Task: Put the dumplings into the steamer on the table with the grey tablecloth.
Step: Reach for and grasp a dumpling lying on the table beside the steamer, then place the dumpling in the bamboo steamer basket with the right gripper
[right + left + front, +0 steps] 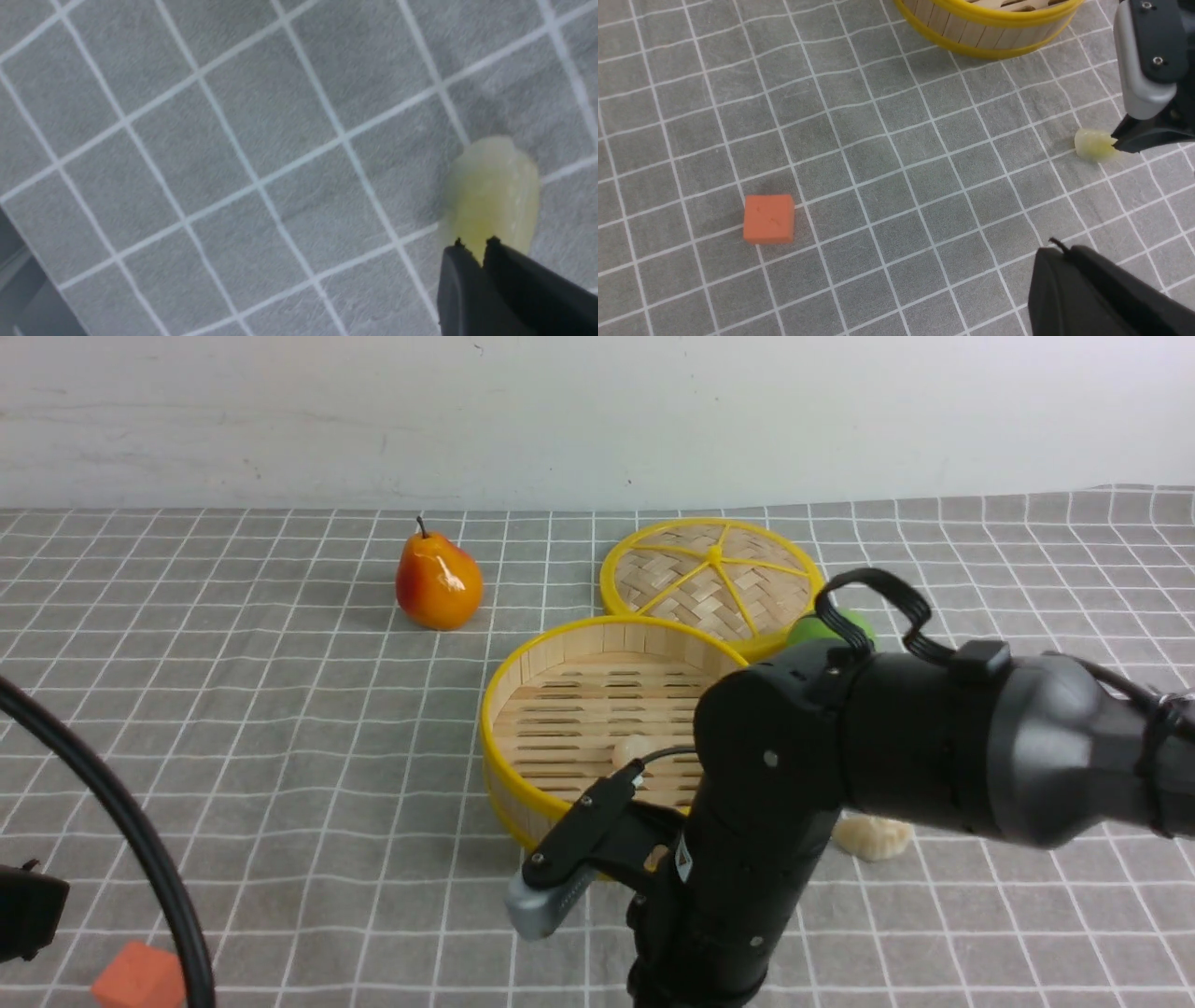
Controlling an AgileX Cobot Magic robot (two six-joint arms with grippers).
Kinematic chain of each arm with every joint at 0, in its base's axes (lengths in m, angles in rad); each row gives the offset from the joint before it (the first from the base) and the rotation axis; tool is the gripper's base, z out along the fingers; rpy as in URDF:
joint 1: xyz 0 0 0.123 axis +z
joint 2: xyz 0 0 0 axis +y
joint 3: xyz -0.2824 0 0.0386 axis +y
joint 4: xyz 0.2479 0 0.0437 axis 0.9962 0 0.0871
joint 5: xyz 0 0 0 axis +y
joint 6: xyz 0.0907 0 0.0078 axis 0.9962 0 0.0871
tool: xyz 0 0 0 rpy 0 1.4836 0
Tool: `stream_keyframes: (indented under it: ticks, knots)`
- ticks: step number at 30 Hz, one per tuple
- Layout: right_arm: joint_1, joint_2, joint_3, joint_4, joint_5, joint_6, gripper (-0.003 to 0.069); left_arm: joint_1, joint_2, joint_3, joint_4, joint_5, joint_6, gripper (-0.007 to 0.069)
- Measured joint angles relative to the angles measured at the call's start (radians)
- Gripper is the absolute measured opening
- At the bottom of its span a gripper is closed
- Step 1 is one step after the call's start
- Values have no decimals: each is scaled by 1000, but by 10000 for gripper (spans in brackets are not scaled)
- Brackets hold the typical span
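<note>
Risking a fumble here tbh: nipping only the thin end of the pale yellow glossy crescent dumpling (490, 191) on the grey checked tablecloth (878, 140). Lying flat on that cloth, just outside the round bamboo steamer with yellow rims (985, 28), mostly poking out past the fingertips (460, 280) of the right gripper (474, 243), nearly together above it. Keeping the left gripper (1101, 289) shut and empty, up above the table.

Bright even light, soft shadows, glare on the pear (439, 581); close-up dumpling (490, 191) looks blurred.
</note>
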Motion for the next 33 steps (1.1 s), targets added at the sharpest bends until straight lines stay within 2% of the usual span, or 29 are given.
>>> stream_keyframes:
  ticks: [4, 6, 7, 8, 12, 16, 18, 21, 22, 28, 33]
  knots:
    - [0, 8, 0, -37, -25, 0, 219, 0, 0, 0, -11, 21, 0, -9]
    - [0, 14, 0, -58, -28, 0, 323, 0, 0, 0, -11, 26, 1, -9]
    - [0, 20, 0, -60, -33, 0, 399, 0, 0, 0, -11, 28, 1, -9]
    - [0, 28, 0, -61, -36, 0, 439, 0, 0, 0, -11, 28, 1, -9]
    - [0, 80, 0, -64, -57, 0, 551, 0, 0, 0, -11, 30, 2, -7]
    - [0, 114, 0, -64, -70, 0, 537, 0, 0, 0, -11, 31, 2, -4]
    - [0, 118, 0, -72, -78, 9, 443, 0, 0, 0, -11, 33, 2, -2]
    - [0, 115, -7, -73, -59, 25, 251, 0, 0, 0, -11, 39, 2, 0]
    - [0, 112, -18, -73, -40, 29, 229, 0, 0, 0, -11, 41, 2, 0]
    - [-16, 79, -225, -180, 79, 73, 249, 0, 0, 0, -11, 47, 2, 4]
    - [-117, 145, -468, -254, 86, 190, 249, 0, 0, 0, -11, 48, 3, 6]
